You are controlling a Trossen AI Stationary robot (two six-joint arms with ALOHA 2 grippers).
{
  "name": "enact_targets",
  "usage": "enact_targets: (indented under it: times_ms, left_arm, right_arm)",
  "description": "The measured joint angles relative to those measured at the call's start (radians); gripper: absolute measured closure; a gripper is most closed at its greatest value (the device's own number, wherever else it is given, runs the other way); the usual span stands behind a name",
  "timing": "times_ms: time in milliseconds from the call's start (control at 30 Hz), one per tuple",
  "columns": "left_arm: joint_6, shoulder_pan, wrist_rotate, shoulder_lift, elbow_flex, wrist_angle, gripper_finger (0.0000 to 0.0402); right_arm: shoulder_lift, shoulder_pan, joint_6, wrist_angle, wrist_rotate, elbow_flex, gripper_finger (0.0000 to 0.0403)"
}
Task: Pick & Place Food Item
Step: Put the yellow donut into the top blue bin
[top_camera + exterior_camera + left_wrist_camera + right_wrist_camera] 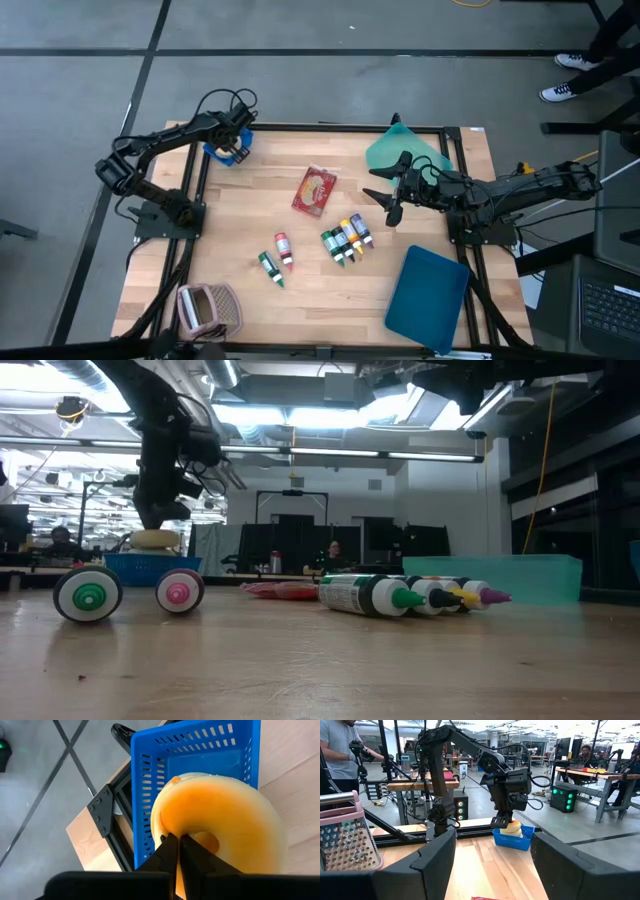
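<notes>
- From overhead you can barely make out the blue basket (222,152) at about 10 o'clock on the wooden table (240,220); the left arm covers what's inside.
- The left wrist cam fills that in: a glazed orange donut (225,820) is sitting in the basket, and the left gripper (179,851) has its fingers pinched together on the donut's rim right by the hole.
- The low view shows the donut poking up over the basket's rim with the arm coming down onto it.
- The right gripper (392,196) hangs around 2 o'clock, jaws spread wide, nothing in them.
- Mid-table there's a red snack packet (315,190), and at roughly 5 o'clock a row of paint bottles (347,240).
- The right wrist cam catches a pink basket (345,837) up close, plus people at benches behind.
</notes>
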Motion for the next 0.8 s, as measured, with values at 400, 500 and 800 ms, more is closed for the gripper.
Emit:
enact_targets:
  times_ms: [400, 500, 800]
  left_arm:
    - [0.000, 0.000, -0.008, -0.058, 0.000, -0.011, 0.0398]
    - [0.001, 0.008, -0.016, -0.058, 0.000, -0.011, 0.0399]
    - [0.010, 0.055, 0.009, -0.058, 0.000, 0.005, 0.0399]
  right_arm:
    - [0.000, 0.000, 0.000, 0.000, 0.000, 0.000, 0.0149]
    - [0.000, 0.000, 0.000, 0.000, 0.000, 0.000, 0.0149]
    - [0.000, 0.000, 0.000, 0.000, -0.003, 0.000, 0.0149]
